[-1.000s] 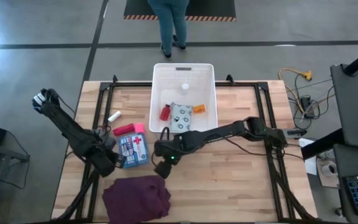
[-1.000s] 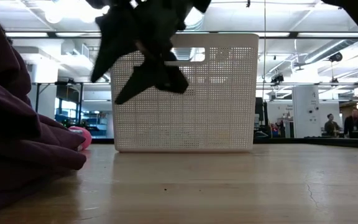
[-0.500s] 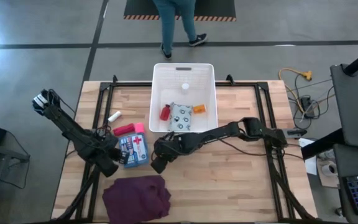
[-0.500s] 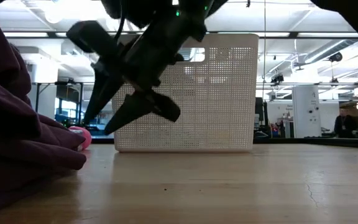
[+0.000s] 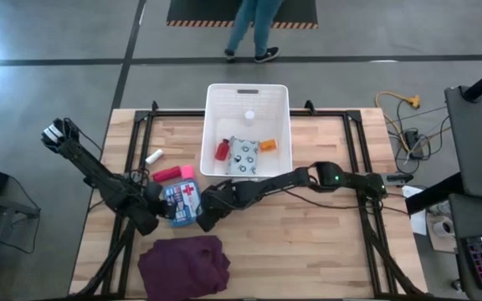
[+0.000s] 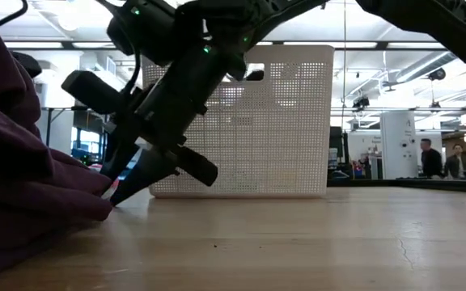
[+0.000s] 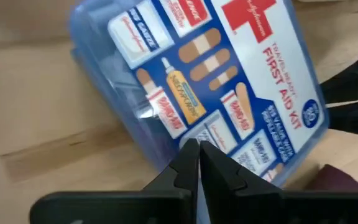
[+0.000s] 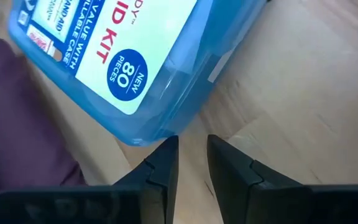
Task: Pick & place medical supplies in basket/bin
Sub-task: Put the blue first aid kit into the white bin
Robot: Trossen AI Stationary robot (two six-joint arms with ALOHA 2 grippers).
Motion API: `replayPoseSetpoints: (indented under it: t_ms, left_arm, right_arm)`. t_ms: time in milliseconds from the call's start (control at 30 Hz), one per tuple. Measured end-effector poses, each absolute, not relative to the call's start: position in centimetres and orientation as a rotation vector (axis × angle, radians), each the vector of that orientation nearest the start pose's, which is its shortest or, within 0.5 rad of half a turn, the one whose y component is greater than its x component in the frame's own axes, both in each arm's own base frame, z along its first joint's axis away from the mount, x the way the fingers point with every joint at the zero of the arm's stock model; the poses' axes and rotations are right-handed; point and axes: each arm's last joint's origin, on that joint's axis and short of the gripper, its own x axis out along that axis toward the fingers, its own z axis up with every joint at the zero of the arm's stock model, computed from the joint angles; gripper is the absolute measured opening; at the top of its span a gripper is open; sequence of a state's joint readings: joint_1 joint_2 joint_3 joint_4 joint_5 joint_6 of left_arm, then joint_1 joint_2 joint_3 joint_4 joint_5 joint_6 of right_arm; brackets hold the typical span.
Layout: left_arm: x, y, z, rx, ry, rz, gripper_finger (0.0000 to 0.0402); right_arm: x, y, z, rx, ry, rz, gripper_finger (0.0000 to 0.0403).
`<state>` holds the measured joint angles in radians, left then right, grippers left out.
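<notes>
The blue first-aid pouch lies flat on the table, left of centre. My left gripper, shut, sits at its near left side. My right gripper, open by a narrow gap, points down and left at the pouch's near right corner; in the low view its tips are close above the tabletop. The white basket stands at the far edge and holds the red bottle, the patterned pouch, the orange box and a white vial. My left gripper's shut fingertips lie at the pouch's near left edge, pointing steeply down from the table's left; whether they touch it, I cannot tell. My right gripper's one fingertip stands right beside the pouch's corner; whether it touches, I cannot tell.
A pink-red tube, a pink cube and a small white item lie on the table left of the basket. A dark purple cloth is heaped at the near edge, close to both grippers. A person stands beyond the far edge.
My right gripper has come down and moved toward the table's left, tipping over until its fingers slant down at the pouch's near right corner. The person beyond the table has stepped to the right.
</notes>
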<state>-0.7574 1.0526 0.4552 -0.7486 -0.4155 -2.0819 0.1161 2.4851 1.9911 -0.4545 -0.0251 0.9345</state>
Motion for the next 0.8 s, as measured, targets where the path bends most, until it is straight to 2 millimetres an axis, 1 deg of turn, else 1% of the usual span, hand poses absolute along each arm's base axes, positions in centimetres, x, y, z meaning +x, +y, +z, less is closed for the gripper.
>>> replayPoseSetpoints:
  t_ms: [100,167,267,333,633,700,800]
  left_arm:
    - [11.5,-9.3,15.3,-1.108,0.860,0.843,0.0000]
    - [11.5,-9.4,15.3,-1.117,0.872,0.836,0.0000]
    - [11.5,-9.4,15.3,-1.116,0.896,0.838,0.0000]
    - [11.4,-9.5,15.2,-1.114,0.918,0.841,0.0000]
    - [11.4,-9.6,15.2,-1.110,0.956,0.822,0.0000]
    - [11.4,-9.6,15.2,-1.112,0.964,0.821,0.0000]
    - [11.4,-9.6,15.3,-1.112,0.971,0.821,0.0000]
  right_arm:
    - [52.5,6.2,12.8,0.742,0.914,-0.394,0.0079]
    - [52.6,5.9,13.3,0.702,0.896,-0.399,0.0079]
    - [53.0,6.1,14.4,0.675,0.869,-0.345,0.0079]
    - [53.2,6.0,14.8,0.694,0.855,-0.307,0.0079]
    - [53.4,6.5,15.2,0.700,0.850,-0.239,0.0079]
    - [53.6,6.9,15.9,0.694,0.835,-0.223,0.0079]
    - [54.1,7.5,17.6,0.679,0.793,-0.177,0.0079]
